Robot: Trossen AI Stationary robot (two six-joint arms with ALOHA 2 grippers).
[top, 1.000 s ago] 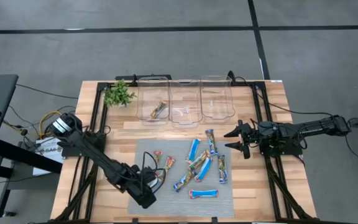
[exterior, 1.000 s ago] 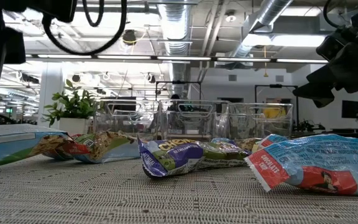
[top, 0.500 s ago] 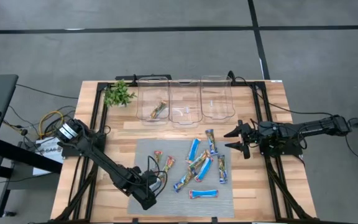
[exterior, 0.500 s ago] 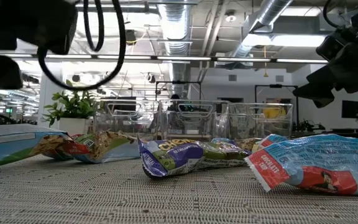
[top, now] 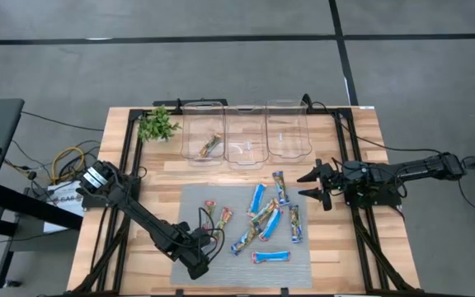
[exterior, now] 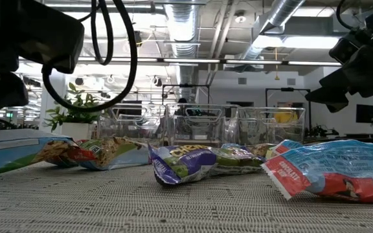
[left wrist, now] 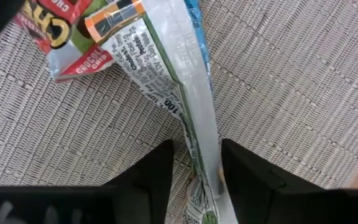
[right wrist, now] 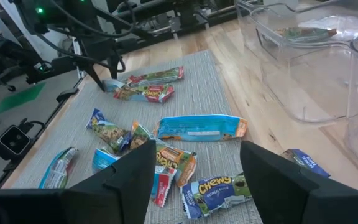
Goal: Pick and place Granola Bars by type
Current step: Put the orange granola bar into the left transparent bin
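Since a second ago, left gripper (top: 207, 244) has come down to the grey mat (top: 190, 198), fingers apart astride a green-edged bar (left wrist: 191, 118). Granola Bars (top: 266, 221) scatter the mat; beyond it, one lies in the leftmost clear bin (top: 203, 142). Right gripper (top: 312, 185) hovers beside the mat, open.

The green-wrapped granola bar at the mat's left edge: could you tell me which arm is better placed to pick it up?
The left. Its gripper is open astride the green-wrapped bar on the mat, while the right gripper hovers open beyond the mat's right edge.
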